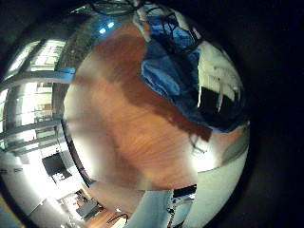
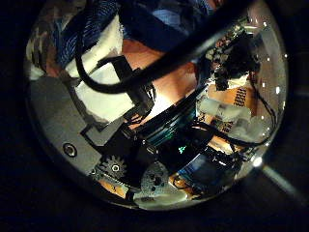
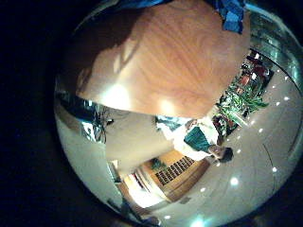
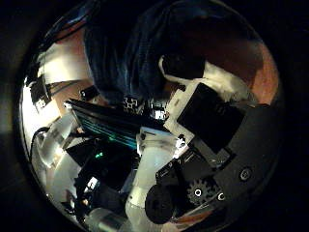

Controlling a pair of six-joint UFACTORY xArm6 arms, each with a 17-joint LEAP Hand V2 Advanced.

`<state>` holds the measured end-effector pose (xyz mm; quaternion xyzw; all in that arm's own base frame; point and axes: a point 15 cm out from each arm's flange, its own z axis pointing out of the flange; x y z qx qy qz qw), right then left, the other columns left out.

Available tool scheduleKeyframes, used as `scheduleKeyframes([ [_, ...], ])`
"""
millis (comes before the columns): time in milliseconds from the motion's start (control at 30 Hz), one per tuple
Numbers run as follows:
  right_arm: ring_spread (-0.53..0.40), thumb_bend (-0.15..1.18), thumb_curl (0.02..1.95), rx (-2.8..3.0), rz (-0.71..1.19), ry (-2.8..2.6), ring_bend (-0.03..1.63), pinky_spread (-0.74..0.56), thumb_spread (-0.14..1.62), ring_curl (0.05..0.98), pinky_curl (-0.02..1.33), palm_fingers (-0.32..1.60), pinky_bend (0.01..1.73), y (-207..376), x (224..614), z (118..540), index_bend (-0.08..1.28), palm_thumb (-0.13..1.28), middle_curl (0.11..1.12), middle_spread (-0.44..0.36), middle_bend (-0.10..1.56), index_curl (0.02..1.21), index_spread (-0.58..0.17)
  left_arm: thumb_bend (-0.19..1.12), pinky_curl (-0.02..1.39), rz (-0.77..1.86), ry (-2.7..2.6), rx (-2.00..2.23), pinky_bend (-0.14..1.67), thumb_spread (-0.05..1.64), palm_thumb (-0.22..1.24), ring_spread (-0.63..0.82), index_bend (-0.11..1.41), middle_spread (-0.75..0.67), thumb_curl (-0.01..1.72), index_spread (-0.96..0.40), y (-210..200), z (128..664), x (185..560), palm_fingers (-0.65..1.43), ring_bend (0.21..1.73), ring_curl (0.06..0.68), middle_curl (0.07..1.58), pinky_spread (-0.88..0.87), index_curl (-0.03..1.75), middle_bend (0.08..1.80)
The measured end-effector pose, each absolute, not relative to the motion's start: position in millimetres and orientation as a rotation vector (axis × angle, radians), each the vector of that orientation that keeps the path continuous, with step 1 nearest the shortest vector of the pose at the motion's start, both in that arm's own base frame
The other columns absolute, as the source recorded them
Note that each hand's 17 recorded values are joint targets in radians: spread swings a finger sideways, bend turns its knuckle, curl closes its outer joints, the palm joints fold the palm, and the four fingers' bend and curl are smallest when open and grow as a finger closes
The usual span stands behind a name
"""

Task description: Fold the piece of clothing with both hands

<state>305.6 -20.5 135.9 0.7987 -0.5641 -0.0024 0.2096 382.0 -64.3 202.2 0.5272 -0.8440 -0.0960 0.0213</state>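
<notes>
The piece of clothing (image 1: 176,71) lies bunched on the wooden table (image 1: 133,123) in the left little finger side palm view. My left hand's fingers (image 1: 217,81) curl over its edge there. In the left thumb side palm view the clothing (image 2: 145,17) sits close against my left hand (image 2: 106,58). In the right thumb side palm view the clothing (image 4: 135,43) fills the space by the palm, and my right hand's fingers (image 4: 182,70) press into its folds.
The table's edge (image 3: 142,106) runs near my right hand, with the room's floor beyond it.
</notes>
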Motion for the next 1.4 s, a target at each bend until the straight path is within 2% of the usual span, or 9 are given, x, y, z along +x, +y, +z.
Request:
scheduleKeyframes([
  [133, -0.303, -0.01, 0.5, 2.237, 0.042, -1.652, 1.17, -0.36, 0.96, 0.59, 0.57, 1.23, 1.2, -30, 316, 145, 0.8, 0.97, 0.78, -0.294, 0.96, 0.61, -0.436, -0.02, 0.79, -0.296, -2.614, 1.634, 0.99, 1.12, 0.61, -0.43, 0.87, -0.42, 0.49, -0.59, -61, 206, 381, 1.14, 1.33, 0.517, 0.78, -0.64, 0.91, 1.18],
  [367, -0.268, -0.01, 0.54, 2.176, 0.045, -1.763, 1.27, -0.29, 1.04, 0.656, 0.65, 1.12, 1.3, -62, 311, 168, 0.92, 0.99, 0.85, -0.239, 1.09, 0.74, -0.394, -0.02, 0.79, -0.288, -2.58, 1.622, 0.99, 1.12, 0.61, -0.43, 0.86, -0.42, 0.49, -0.6, -55, 216, 368, 1.14, 1.33, 0.516, 0.78, -0.65, 0.91, 1.18],
  [567, -0.256, -0.01, 0.56, 2.173, 0.037, -1.813, 1.3, -0.25, 1.07, 0.69, 0.69, 1.08, 1.33, -73, 303, 192, 0.94, 0.99, 0.87, -0.21, 1.14, 0.8, -0.37, -0.02, 0.79, -0.302, -2.565, 1.619, 0.98, 1.12, 0.61, -0.43, 0.86, -0.42, 0.49, -0.6, -46, 222, 362, 1.14, 1.33, 0.514, 0.77, -0.65, 0.92, 1.18],
  [967, -0.243, -0.01, 0.59, 2.337, -0.09, -1.882, 1.32, -0.23, 1.09, 0.718, 0.74, 1.07, 1.32, -37, 291, 262, 0.93, 0.98, 0.88, -0.18, 1.17, 0.89, -0.354, -0.02, 0.8, -0.337, -2.548, 1.563, 0.98, 1.13, 0.61, -0.43, 0.85, -0.42, 0.49, -0.6, -35, 245, 331, 1.14, 1.33, 0.513, 0.77, -0.65, 0.92, 1.18],
  [1233, -0.242, -0.01, 0.6, 2.395, 0.0, -1.933, 1.32, -0.23, 1.09, 0.729, 0.76, 1.07, 1.3, -31, 299, 323, 0.91, 0.99, 0.87, -0.172, 1.19, 0.92, -0.353, -0.02, 0.8, -0.312, -2.561, 1.558, 0.98, 1.13, 0.61, -0.43, 0.85, -0.43, 0.48, -0.6, -34, 283, 309, 1.15, 1.33, 0.512, 0.77, -0.65, 0.93, 1.17],
  [1400, -0.24, -0.01, 0.61, 2.423, 0.086, -1.959, 1.32, -0.23, 1.08, 0.731, 0.78, 1.07, 1.28, -29, 317, 362, 0.91, 1.0, 0.87, -0.168, 1.19, 0.94, -0.351, -0.02, 0.79, -0.265, -2.588, 1.607, 0.99, 1.14, 0.61, -0.43, 0.86, -0.43, 0.48, -0.61, -30, 314, 323, 1.17, 1.32, 0.511, 0.77, -0.65, 0.93, 1.18],
])
